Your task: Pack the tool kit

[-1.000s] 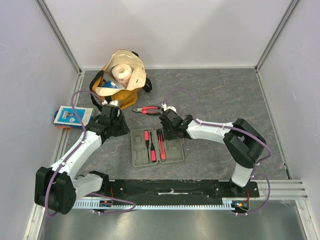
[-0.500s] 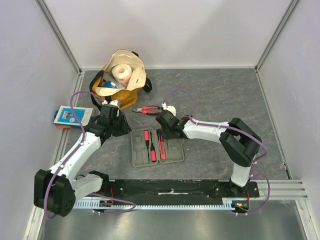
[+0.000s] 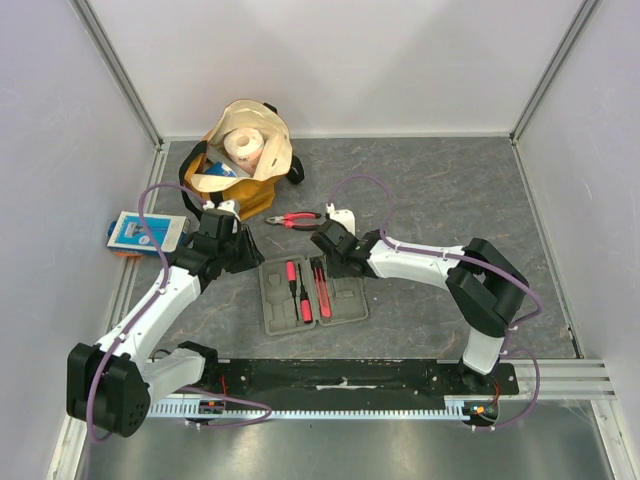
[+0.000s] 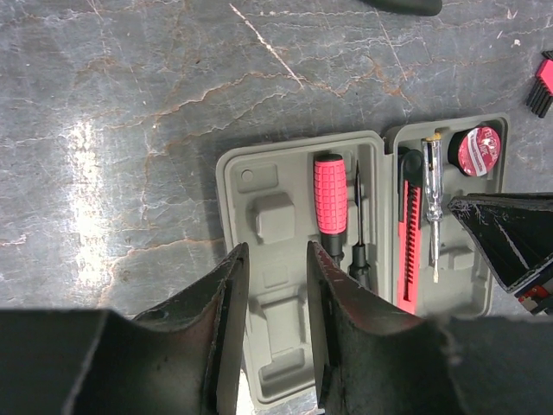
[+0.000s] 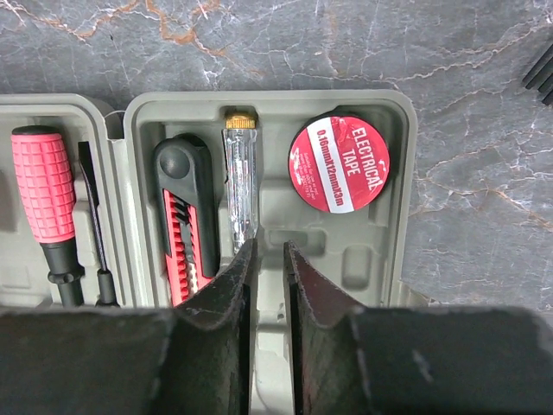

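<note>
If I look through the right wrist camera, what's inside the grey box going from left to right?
red-handled screwdriver → second red-handled screwdriver → red-and-black cutter knife → clear tester screwdriver → red electrical tape roll

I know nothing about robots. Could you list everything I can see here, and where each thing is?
grey plastic hinged case: one, grey, lying open mid-table
red-handled screwdriver: one, red and black, case's left half
second red-handled screwdriver: one, red and black, beside the first one
red-and-black utility knife: one, case's right half
clear tester screwdriver with brass cap: one, beside the knife
round electrical tape roll: one, red label, beside the tester
red-and-black pliers: one, on the table beyond the case
tan-and-yellow bag holding a paper roll: one, far left
blue-and-white flat packet: one, left edge
left tool: one, black, open, over case's left half
right tool: one, black, slightly open, over right half
</note>
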`<state>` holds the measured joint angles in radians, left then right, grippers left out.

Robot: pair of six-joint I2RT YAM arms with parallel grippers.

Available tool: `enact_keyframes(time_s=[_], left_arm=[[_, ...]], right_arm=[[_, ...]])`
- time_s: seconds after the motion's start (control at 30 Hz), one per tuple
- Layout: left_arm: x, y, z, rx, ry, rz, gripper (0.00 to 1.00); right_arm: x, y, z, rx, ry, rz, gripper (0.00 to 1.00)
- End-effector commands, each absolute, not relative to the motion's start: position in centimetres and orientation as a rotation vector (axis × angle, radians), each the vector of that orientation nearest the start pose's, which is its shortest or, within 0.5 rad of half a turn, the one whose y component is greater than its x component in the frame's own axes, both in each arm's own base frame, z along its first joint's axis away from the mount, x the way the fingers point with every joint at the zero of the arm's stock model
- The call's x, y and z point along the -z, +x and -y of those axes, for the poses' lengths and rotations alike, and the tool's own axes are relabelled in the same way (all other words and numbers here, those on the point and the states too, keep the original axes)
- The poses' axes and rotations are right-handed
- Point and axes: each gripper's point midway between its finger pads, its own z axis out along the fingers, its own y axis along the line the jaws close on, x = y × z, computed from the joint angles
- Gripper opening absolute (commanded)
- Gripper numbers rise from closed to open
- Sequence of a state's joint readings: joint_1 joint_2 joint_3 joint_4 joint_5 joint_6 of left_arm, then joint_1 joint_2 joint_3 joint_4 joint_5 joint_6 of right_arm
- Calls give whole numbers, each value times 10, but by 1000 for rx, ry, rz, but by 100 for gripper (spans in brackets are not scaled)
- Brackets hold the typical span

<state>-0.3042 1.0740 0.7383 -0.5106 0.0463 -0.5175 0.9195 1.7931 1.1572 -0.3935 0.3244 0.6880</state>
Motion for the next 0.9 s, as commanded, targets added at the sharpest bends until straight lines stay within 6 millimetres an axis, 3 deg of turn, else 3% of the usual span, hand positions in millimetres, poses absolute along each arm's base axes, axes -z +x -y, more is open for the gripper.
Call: enact_keyframes(time_s=[0.0, 0.1, 0.33, 0.6, 0.87], left_arm=[[-122, 267, 120, 491, -252, -2400, 39], [-122, 266, 121, 497, -250, -2399, 39], [-130, 266, 120, 519, -283, -2350, 44], [-132, 266, 120, 521, -278, -2346, 45], [-133, 265, 122, 530, -273, -2345, 45]], right_arm=[[-68, 283, -318, -232, -176, -2469, 20], [-66, 282, -324, -235, -208, -2471, 16], [-64, 281, -330, -237, -244, -2473, 15], [-38, 274, -326, -194, -279, -2532, 15], [-6, 258, -321, -169, -337, -2624, 1]])
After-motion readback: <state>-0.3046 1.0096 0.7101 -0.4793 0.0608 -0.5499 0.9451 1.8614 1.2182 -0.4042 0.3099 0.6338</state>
